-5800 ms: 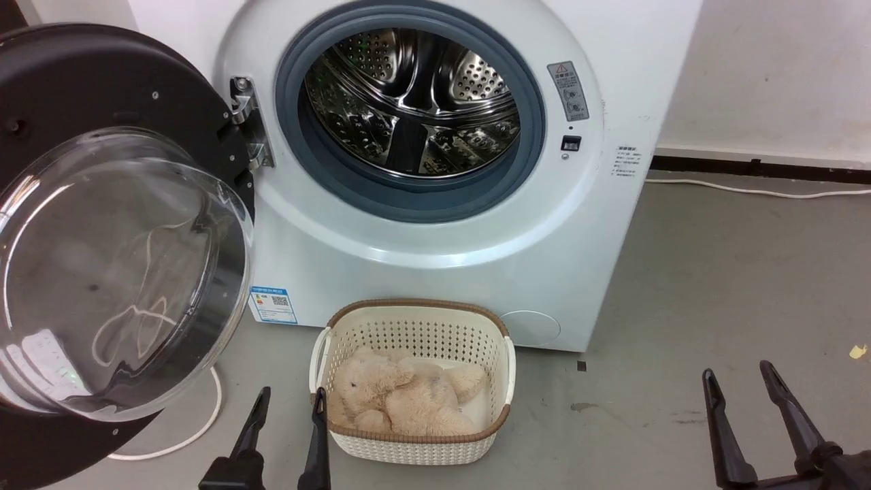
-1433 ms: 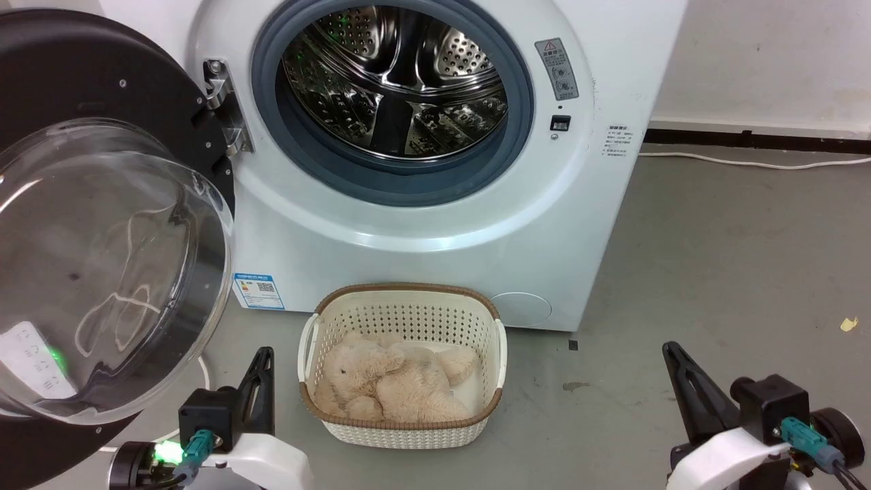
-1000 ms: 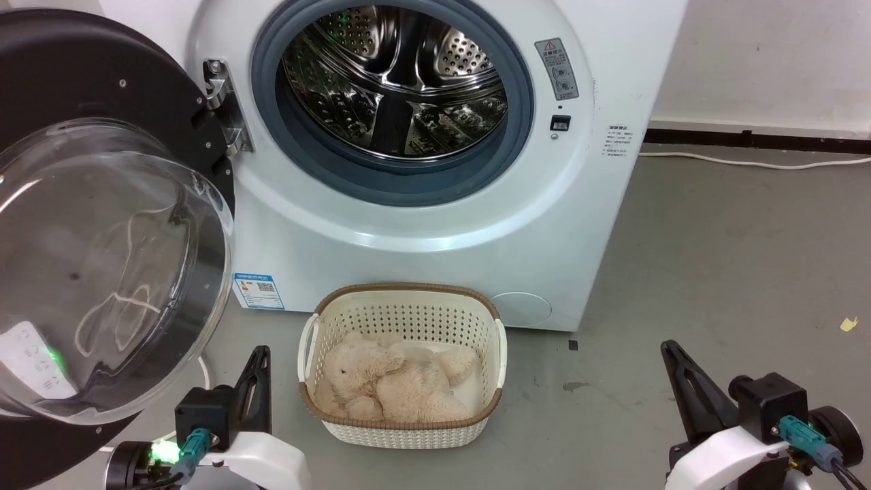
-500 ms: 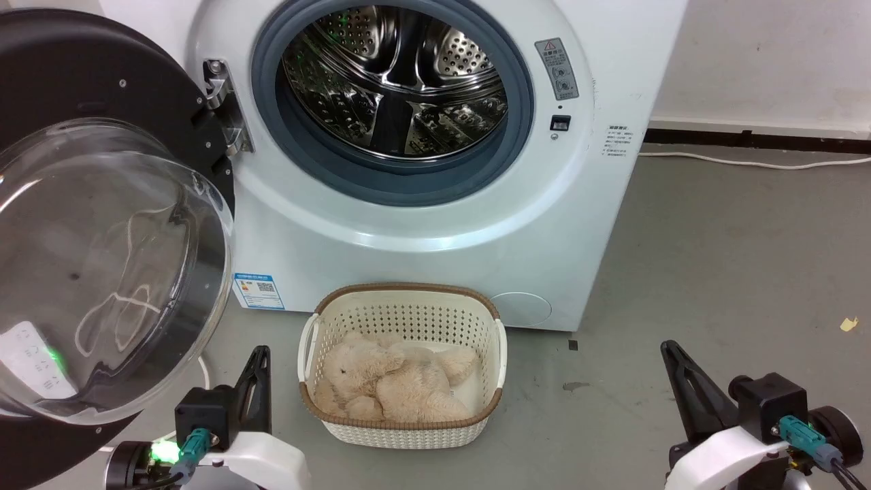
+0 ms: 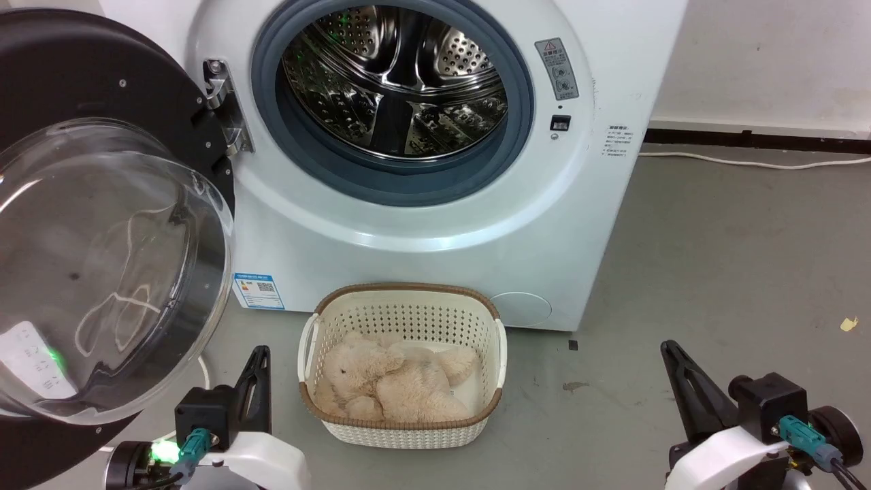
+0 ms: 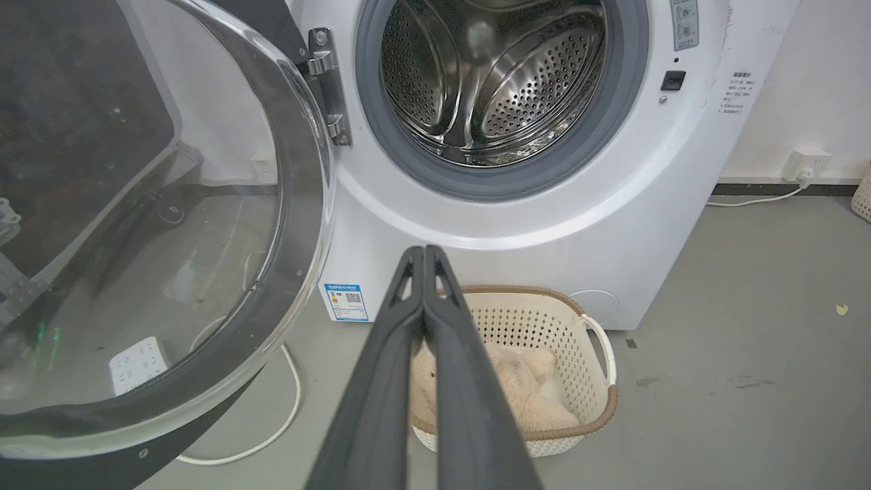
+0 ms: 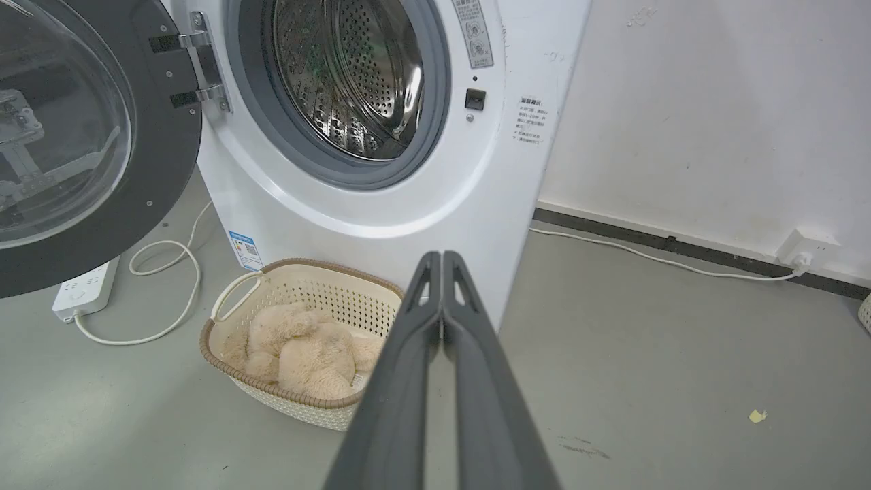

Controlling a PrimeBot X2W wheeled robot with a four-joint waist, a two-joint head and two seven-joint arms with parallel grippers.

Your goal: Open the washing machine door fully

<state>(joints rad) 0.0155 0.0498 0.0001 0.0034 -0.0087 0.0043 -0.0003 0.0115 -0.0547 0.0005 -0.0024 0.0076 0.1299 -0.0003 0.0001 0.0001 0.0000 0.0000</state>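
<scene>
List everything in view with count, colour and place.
washing machine: one, white, before the wall.
washing machine door: one, black rim, clear glass, swung open at left.
drum: one, steel, inside the grey-ringed opening.
label sticker: one, blue, machine's lower front.
basket: one, cream, brown rim, floor before the machine.
plush toy: one, beige, in the basket.
power strip: one, white, floor below the door.
wall socket: one, white, low on the wall, right.
left tool: one, dark, shut, left of the basket.
right tool: one, dark, shut, above the floor at right.

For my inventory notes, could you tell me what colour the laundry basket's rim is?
Brown, around the cream perforated basket; the right wrist view shows it best.
</scene>
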